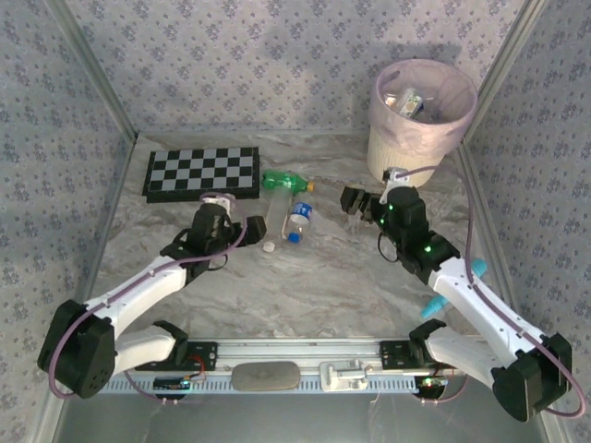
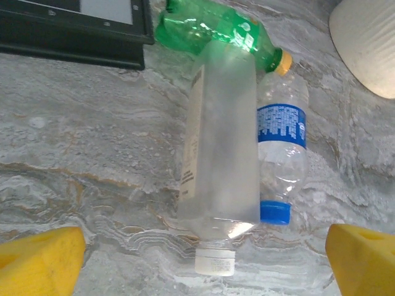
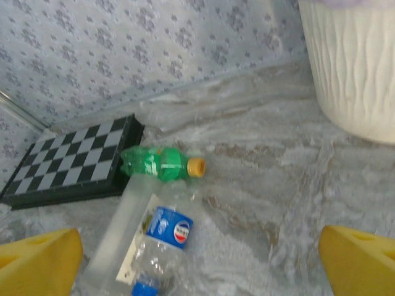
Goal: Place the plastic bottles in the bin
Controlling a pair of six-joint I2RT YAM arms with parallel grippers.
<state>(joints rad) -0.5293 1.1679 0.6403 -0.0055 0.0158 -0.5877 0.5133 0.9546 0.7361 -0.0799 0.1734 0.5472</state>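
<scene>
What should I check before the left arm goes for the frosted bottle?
1. Left jaws open and empty: ok.
2. Frosted bottle centred ahead of them: ok.
3. Frosted bottle clear of neighbours: not ok; green bottle and blue-capped bottle crowd it.
4. Bin upright with room left: ok.
5. Right jaws open and empty: ok.

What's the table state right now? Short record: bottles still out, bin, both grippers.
bottles out: three, lying in one cluster
green bottle: yellow cap, next to the checkerboard
frosted bottle: white cap, far end against the green bottle
blue-label bottle: blue cap, alongside the frosted bottle
bin: far right, pink liner, some items inside
left gripper: open, empty, facing the cluster
right gripper: open, empty
</scene>
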